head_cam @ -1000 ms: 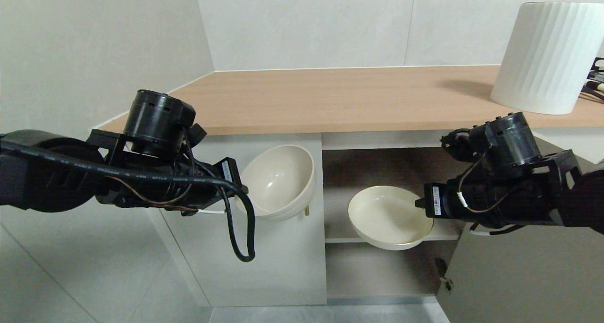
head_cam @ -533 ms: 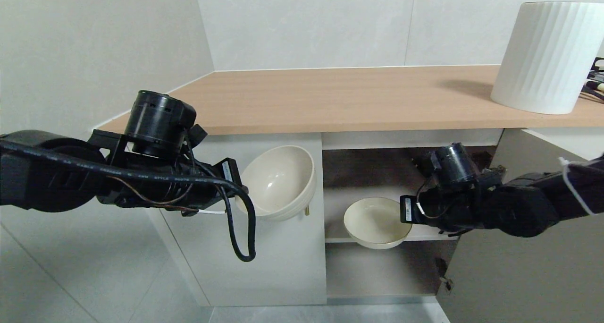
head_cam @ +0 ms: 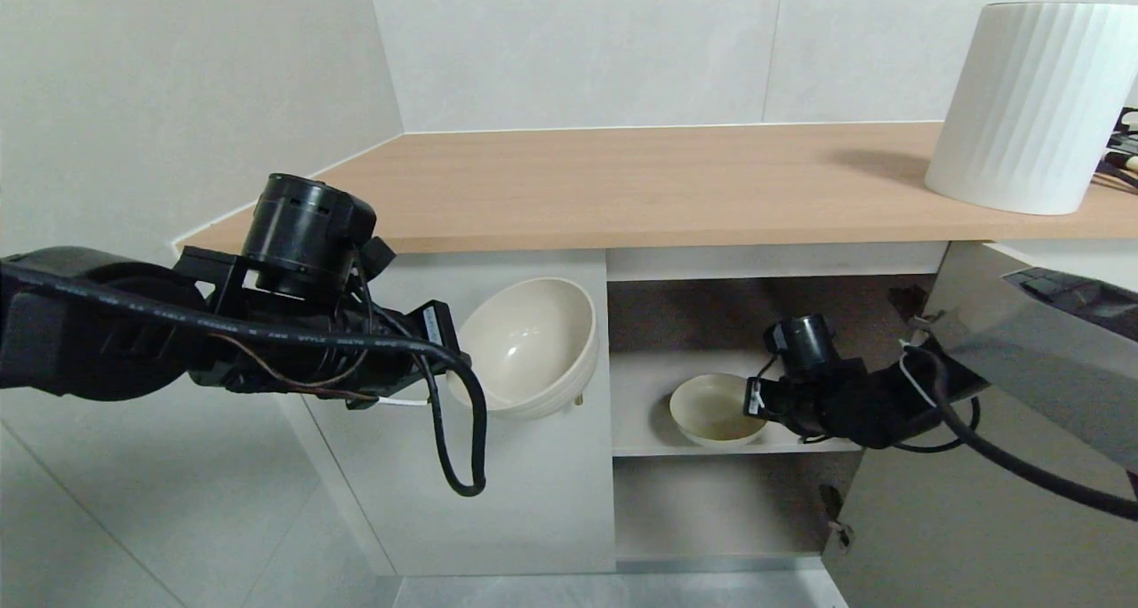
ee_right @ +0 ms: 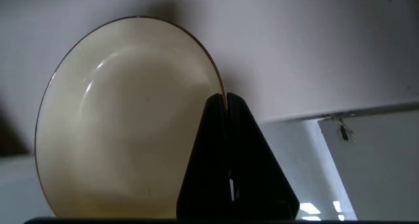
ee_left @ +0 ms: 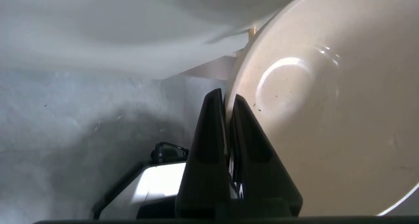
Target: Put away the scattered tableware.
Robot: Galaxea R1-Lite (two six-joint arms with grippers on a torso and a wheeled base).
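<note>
A deep cream bowl point(head_cam: 526, 346) hangs tilted in front of the shut left cabinet door, my left gripper point(head_cam: 452, 359) shut on its rim. In the left wrist view the two fingers point(ee_left: 211, 135) pinch that bowl point(ee_left: 327, 106) by its edge. A shallower cream bowl point(head_cam: 714, 409) is held just above the shelf point(head_cam: 640, 386) inside the open cabinet, and my right gripper point(head_cam: 757, 400) is shut on its right rim. The right wrist view has that bowl point(ee_right: 124, 112) clamped at its rim between the fingers point(ee_right: 213, 145).
A wooden countertop point(head_cam: 640, 181) runs above the cabinet, with a tall white ribbed container point(head_cam: 1031, 101) at its right end. The cabinet's right door point(head_cam: 978, 501) stands open beside my right arm. A lower compartment point(head_cam: 720, 510) lies beneath the shelf.
My right arm has carried the shallow bowl forward into the cabinet and down toward the shelf. The left arm with its bowl has barely moved.
</note>
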